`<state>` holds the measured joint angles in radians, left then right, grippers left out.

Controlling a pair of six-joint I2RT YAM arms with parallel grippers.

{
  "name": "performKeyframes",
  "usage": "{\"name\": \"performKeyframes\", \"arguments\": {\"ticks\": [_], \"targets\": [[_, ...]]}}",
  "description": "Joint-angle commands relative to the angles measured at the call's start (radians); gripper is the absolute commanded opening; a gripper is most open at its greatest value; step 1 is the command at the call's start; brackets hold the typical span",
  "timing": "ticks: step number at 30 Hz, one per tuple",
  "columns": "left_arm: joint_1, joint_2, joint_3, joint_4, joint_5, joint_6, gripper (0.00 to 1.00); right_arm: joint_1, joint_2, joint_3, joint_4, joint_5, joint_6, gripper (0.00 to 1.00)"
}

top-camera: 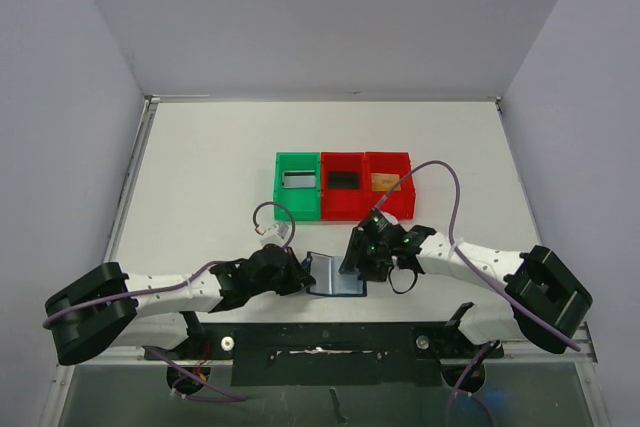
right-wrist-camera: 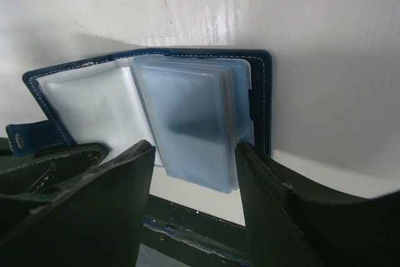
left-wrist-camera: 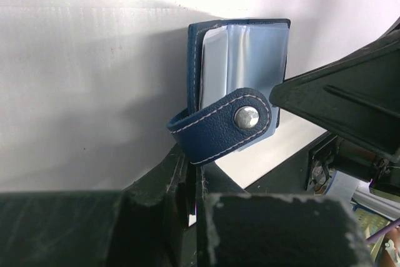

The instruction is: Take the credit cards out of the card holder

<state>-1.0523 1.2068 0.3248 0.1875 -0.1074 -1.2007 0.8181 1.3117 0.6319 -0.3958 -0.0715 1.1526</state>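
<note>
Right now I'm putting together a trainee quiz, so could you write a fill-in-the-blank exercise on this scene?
1. The card holder lies ___, its clear sleeves showing.
2. The bins behind it number ___.
3. The leftmost bin is coloured ___.
4. The left gripper pinches the holder's ___.
Missing words: open; three; green; edge.

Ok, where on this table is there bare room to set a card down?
Bare table left of the green bin and right of the red bins, plus the far strip behind them. Crowded near-centre: the left gripper and right gripper meet at the card holder.
</note>
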Motion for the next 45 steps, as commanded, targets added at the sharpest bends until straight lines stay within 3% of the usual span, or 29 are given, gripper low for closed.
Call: {"name": "performKeyframes", "arguments": {"ticks": [1,5,11,14,24,27,36,38,40,42,45], "targets": [[-0.003,0.015,-0.002,0.063,-0.02,-0.004,0.0,0.013,0.01,0.006,0.051,-0.012,-0.002,0.5],[-0.004,0.028,0.005,0.066,-0.012,0.0,0.0,0.023,0.002,0.019,0.042,-0.002,-0.005,0.38],[-0.005,0.031,0.009,0.069,-0.012,0.002,0.0,0.033,-0.003,0.058,-0.034,0.033,-0.014,0.38],[-0.005,0.032,0.016,0.062,-0.016,0.006,0.0,0.034,0.001,0.077,-0.058,0.039,-0.02,0.43],[-0.005,0.039,0.019,0.058,-0.019,0.007,0.0,0.047,0.024,0.111,-0.058,0.021,-0.042,0.46],[-0.005,0.038,0.017,0.059,-0.019,0.006,0.0,0.054,0.018,0.118,-0.046,0.017,-0.045,0.41],[-0.005,0.03,0.019,0.058,-0.022,0.006,0.0,0.06,-0.007,0.116,-0.014,0.003,-0.045,0.14],[-0.005,0.028,0.02,0.058,-0.023,0.006,0.0,0.059,-0.007,0.114,-0.003,-0.007,-0.042,0.12],[-0.005,0.027,0.02,0.057,-0.023,0.006,0.0,0.059,-0.011,0.112,0.003,-0.008,-0.039,0.15],[-0.005,0.024,0.019,0.055,-0.023,0.006,0.0,0.059,-0.015,0.113,-0.016,0.006,-0.03,0.29],[-0.005,0.021,0.018,0.052,-0.024,0.007,0.0,0.06,-0.02,0.126,-0.071,0.05,-0.021,0.37]]}}
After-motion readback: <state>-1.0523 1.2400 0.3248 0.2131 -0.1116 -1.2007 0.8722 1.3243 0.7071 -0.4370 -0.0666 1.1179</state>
